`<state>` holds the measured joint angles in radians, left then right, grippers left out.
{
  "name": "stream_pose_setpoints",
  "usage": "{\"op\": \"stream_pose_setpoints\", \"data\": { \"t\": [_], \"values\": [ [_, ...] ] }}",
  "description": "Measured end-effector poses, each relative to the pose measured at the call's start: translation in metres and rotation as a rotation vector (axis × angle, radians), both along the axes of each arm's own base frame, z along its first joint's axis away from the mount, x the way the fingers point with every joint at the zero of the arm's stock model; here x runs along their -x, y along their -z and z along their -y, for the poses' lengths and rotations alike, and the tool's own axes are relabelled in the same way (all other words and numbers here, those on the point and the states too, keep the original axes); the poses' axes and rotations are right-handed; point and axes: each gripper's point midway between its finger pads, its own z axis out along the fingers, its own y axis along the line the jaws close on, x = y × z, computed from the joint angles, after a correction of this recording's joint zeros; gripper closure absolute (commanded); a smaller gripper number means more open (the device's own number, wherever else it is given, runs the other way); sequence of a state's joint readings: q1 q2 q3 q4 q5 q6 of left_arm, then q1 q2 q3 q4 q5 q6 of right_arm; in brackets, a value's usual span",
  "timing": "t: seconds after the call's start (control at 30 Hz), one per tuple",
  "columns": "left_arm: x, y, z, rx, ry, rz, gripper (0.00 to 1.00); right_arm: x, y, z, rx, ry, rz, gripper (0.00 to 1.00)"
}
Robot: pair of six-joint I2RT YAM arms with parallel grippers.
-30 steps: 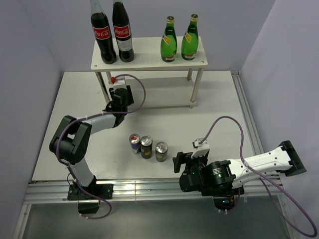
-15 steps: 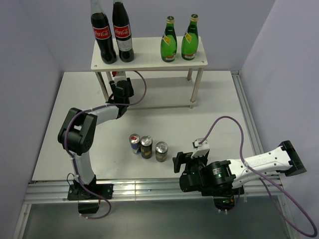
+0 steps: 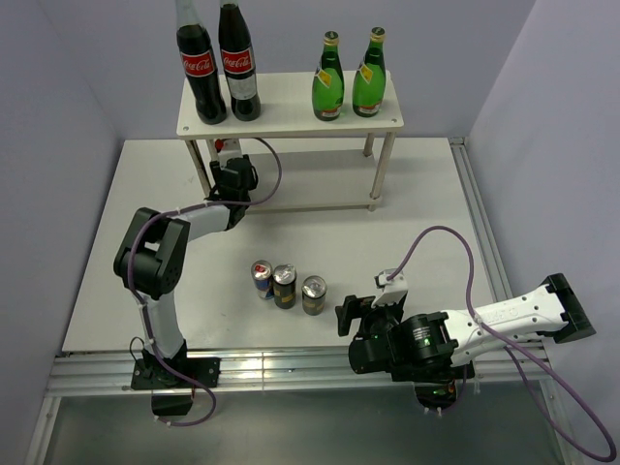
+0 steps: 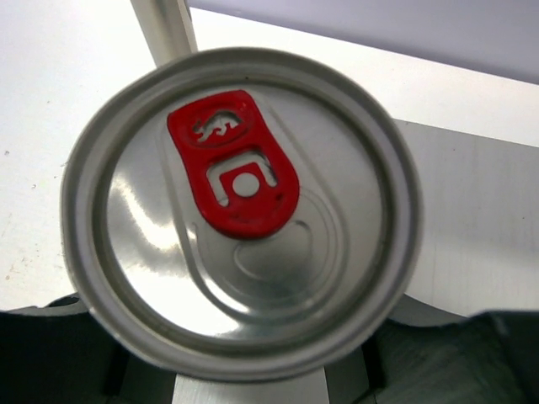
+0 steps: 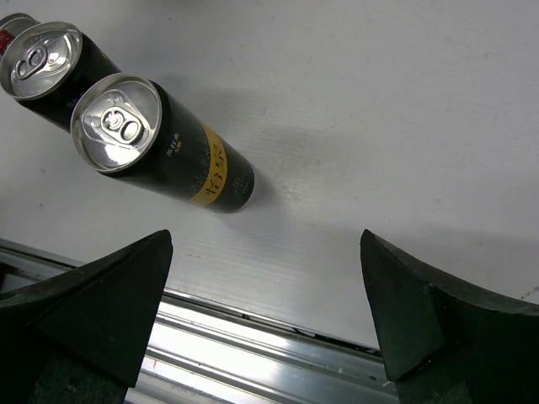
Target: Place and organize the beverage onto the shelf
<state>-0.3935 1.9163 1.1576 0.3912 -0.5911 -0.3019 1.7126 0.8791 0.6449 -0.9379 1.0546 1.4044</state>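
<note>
My left gripper point(image 3: 232, 167) is shut on a silver-topped slim can with a red tab point(image 4: 240, 215), held upright at the left end of the white shelf point(image 3: 289, 105), beside its front left leg point(image 4: 165, 25) and under the top board. Two green bottles point(image 3: 328, 83) point(image 3: 369, 77) stand on the top board's right half. On the table stand a blue-and-silver can point(image 3: 262, 279) and two dark silver-topped cans point(image 3: 284, 286) point(image 3: 313, 294). My right gripper point(image 3: 347, 318) is open and empty to the right of them; its wrist view shows the dark cans point(image 5: 160, 143) point(image 5: 46, 63).
Two tall cola bottles with red labels point(image 3: 200, 73) point(image 3: 238, 66) stand on the left half of the shelf's top board. The table's metal front rail point(image 5: 253, 353) runs just below my right gripper point(image 5: 265, 244). Grey walls close in the table at left, right and back.
My left gripper carried the red-tabbed can away from me, up to the shelf's left end, mostly in the first half second. The right arm and the three table cans stayed still.
</note>
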Motion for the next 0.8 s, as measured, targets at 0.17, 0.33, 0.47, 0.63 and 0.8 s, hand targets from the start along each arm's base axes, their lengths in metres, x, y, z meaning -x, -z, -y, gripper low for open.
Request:
{"op": "stream_pose_setpoints", "data": {
  "t": [0.17,0.33,0.47,0.63,0.8],
  "values": [
    [-0.001,0.001,0.0,0.003,-0.002,0.002,0.45,0.0,0.0,0.001,-0.004,0.005,-0.003,0.01],
    [-0.002,0.0,0.0,0.012,-0.005,0.011,0.16,0.0,0.0,0.001,-0.004,0.007,-0.003,0.01],
    [-0.001,0.001,0.002,0.018,0.0,0.01,0.11,0.0,0.001,0.002,-0.002,0.01,-0.003,0.01],
    [0.005,0.004,0.008,0.017,0.035,-0.004,0.01,-0.001,0.002,0.002,0.003,0.015,0.0,0.01],
    [0.021,-0.003,0.015,0.026,0.079,-0.019,0.03,-0.001,0.002,0.003,0.002,0.018,0.003,0.01]
  ]
}}
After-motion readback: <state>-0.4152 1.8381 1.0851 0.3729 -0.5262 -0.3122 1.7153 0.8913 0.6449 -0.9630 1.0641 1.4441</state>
